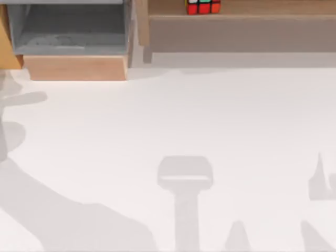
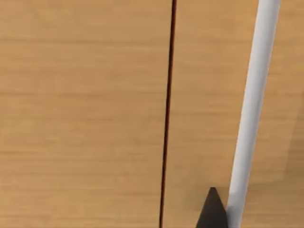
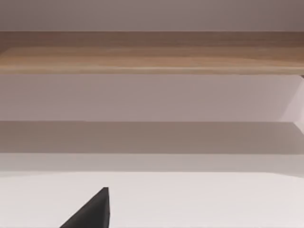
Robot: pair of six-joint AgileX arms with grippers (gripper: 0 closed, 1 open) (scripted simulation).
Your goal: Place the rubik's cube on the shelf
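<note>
Up at the tabletop's far edge, the small multicoloured rubik's cube [image 1: 203,6] sits on the long light-brown wooden shelf [image 1: 262,31].
Looks basically done; can't tell how either gripper's set.

A white bench [image 1: 168,131] carries the furniture along its far edge. At the far right stands the shelf [image 1: 247,32], a long light-brown wooden ledge with an open, shadowed space beneath. The rubik's cube [image 1: 203,6] sits on the ledge near its left end. At the bench's far left corner stands a grey-lined box compartment [image 1: 71,31] with a wood front.
</note>
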